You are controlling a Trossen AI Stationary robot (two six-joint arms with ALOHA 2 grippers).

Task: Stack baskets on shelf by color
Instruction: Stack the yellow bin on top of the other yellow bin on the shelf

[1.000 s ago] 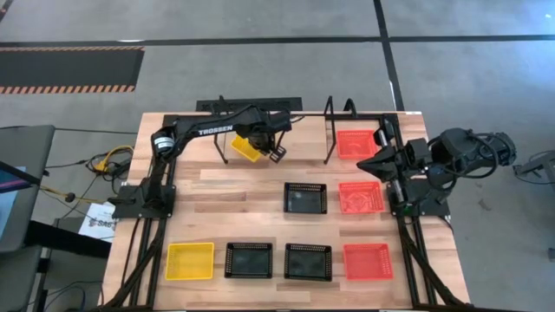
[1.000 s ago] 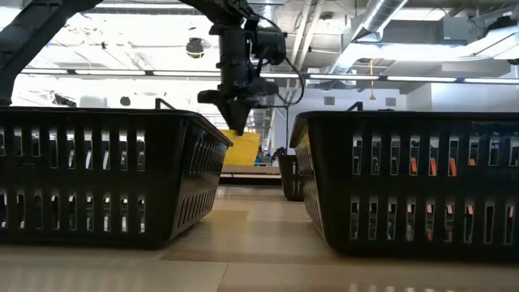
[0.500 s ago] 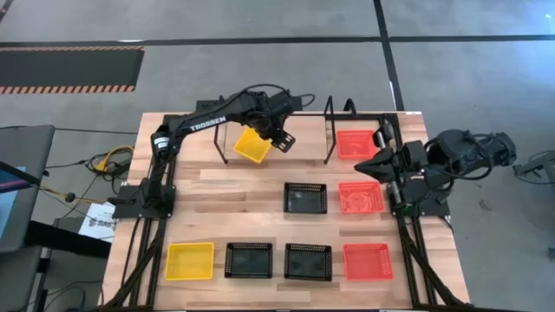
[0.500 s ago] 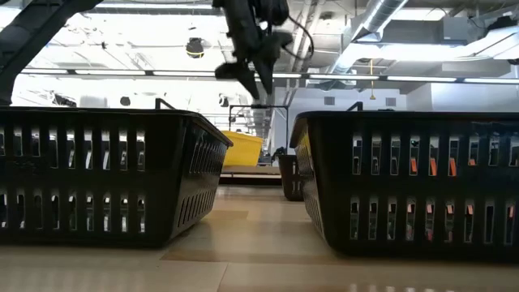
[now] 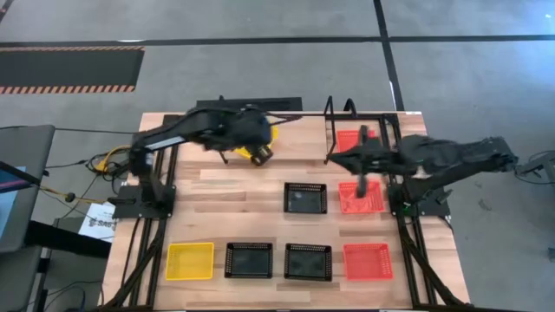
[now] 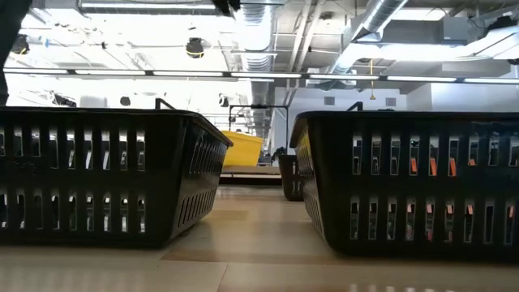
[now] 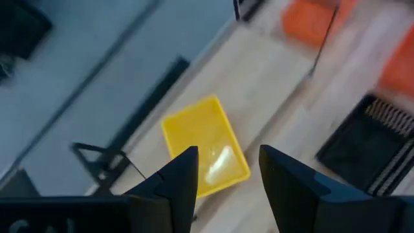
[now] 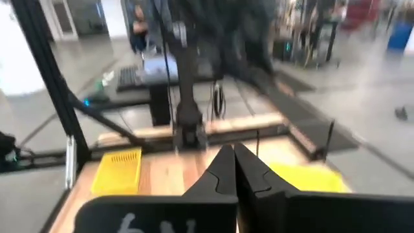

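A yellow basket (image 7: 204, 152) lies flat on the left part of the shelf (image 5: 303, 140), and the left arm mostly covers it in the high view. My left gripper (image 7: 226, 155) hangs open high above this basket, clear of it. A red basket (image 5: 351, 139) sits on the table just right of the shelf. My right gripper (image 5: 340, 159) is shut and empty, and it points level toward the table's left, above the red baskets right of the shelf. On the table lie a black basket (image 5: 305, 198) and a red basket (image 5: 360, 198).
Along the near edge stand a yellow basket (image 5: 189, 260), two black baskets (image 5: 249, 260) (image 5: 308, 260) and a red basket (image 5: 368, 260). Black wire hoops (image 5: 329, 130) rise from the shelf. The two black baskets fill the foreground of the low view.
My left gripper has opened and let go of the yellow basket, which went from tilted in the hold to lying flat on the shelf. The gripper then rose steeply and drew back toward the table's left. My right arm has stretched out toward the table's left, over the red baskets.
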